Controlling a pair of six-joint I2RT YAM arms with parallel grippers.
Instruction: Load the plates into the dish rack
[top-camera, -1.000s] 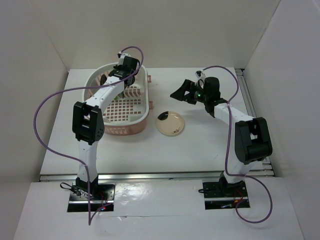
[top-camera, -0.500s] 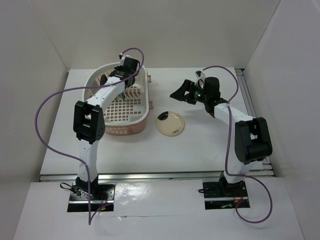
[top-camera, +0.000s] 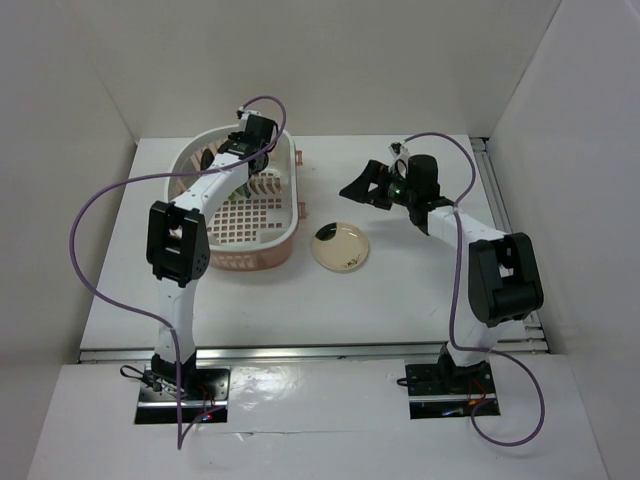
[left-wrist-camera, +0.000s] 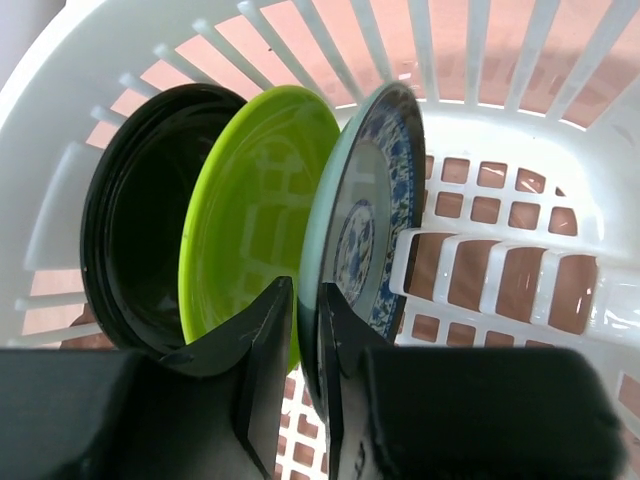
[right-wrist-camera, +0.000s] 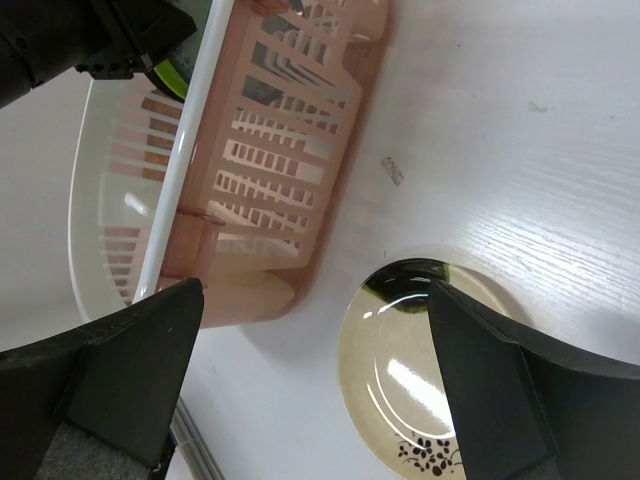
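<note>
The rack (top-camera: 288, 232) sits by the table's (top-camera: 400, 300) far left corner. Inside it, the left fingers (left-wrist-camera: 265, 350) are letting go of the upright patterned plate (left-wrist-camera: 375, 230) beside the green plate (left-wrist-camera: 250, 220). The right fingers (right-wrist-camera: 130, 360) are spread wide above the cream plate (right-wrist-camera: 420, 370), which lies flat beside the rack.

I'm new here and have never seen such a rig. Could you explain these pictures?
Two robot arms are bolted at the near edge of a table. One picture looks down from behind them; the other two come from a camera on each wrist. The left end effector is opening around a blue-green plate standing in the pink dish rack beside a lime green plate and a black plate. The right end effector hangs open and empty near a cream plate lying flat on the table.
</note>
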